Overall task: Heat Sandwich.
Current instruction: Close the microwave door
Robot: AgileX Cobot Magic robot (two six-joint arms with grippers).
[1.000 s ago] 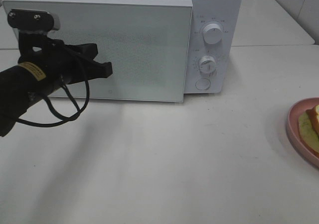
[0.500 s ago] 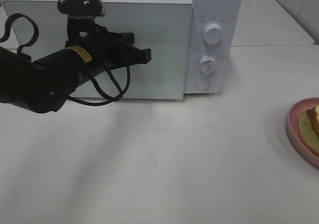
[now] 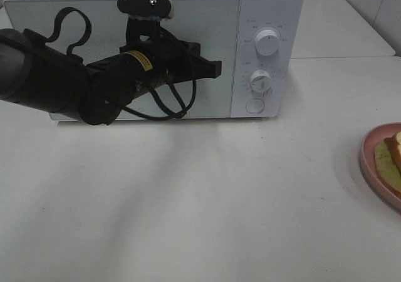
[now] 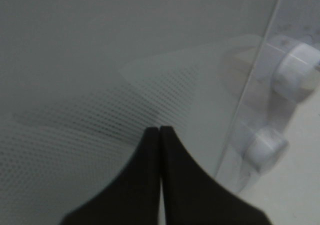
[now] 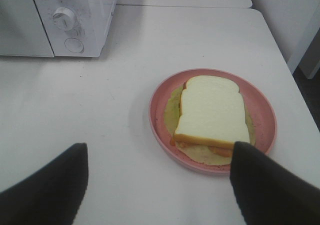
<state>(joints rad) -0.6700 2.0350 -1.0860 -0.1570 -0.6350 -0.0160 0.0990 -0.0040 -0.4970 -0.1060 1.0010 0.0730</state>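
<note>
The sandwich (image 5: 212, 110), a pale bread slice with a tan crust over yellow-green filling, lies on a round pink plate (image 5: 265, 110). From the exterior high view only a corner of the sandwich (image 3: 395, 145) shows, at the right edge. My right gripper (image 5: 159, 146) hovers open just short of the plate, holding nothing. The white microwave (image 3: 269, 6) stands at the back with its door (image 3: 81, 19) flush shut. My left gripper (image 3: 216, 69) is shut, its tips (image 4: 159, 130) against the door glass near the control panel.
Two white knobs (image 3: 267, 42) (image 3: 259, 80) and a round button (image 3: 254, 105) sit on the microwave's right panel. The white table (image 3: 207, 207) runs between the microwave and the plate (image 3: 369, 163). A table edge and a wall lie beyond the plate in the right wrist view.
My left arm swept to the right along the microwave door, and the door went from standing ajar to flush shut. The plate and sandwich stayed put.
</note>
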